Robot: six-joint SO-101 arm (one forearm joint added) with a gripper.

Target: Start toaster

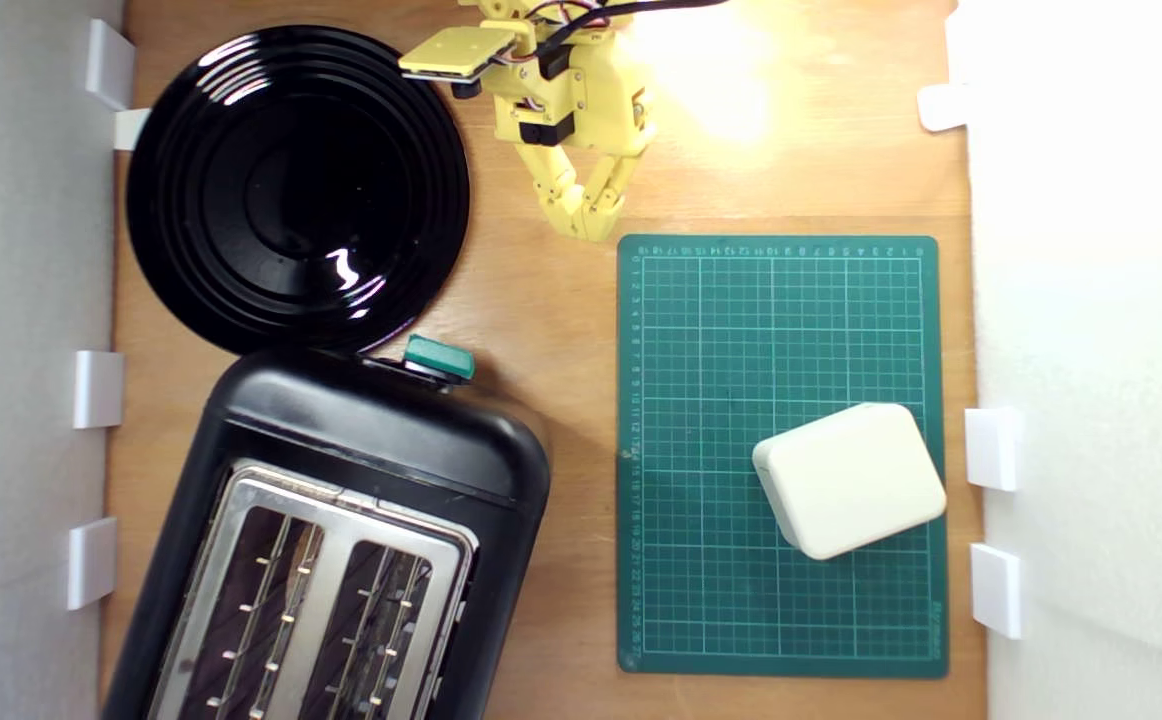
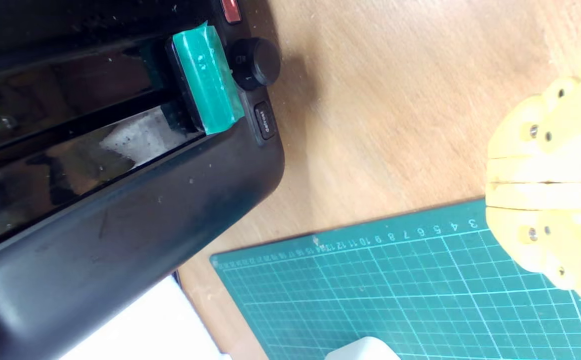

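Yellow end effector [image 1: 586,228] pinched together, empty, well apart from the frame-cropped toaster [image 1: 381,440] and its teal lever [image 1: 438,358].

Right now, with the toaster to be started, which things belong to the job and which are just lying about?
Job: toaster; its green lever knob; gripper, shut and apart from the toaster.
Lying about: black plate; green cutting mat; cream box.

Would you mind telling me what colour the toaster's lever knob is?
Teal-green lever knob; the wrist view shows it best, against the black toaster.
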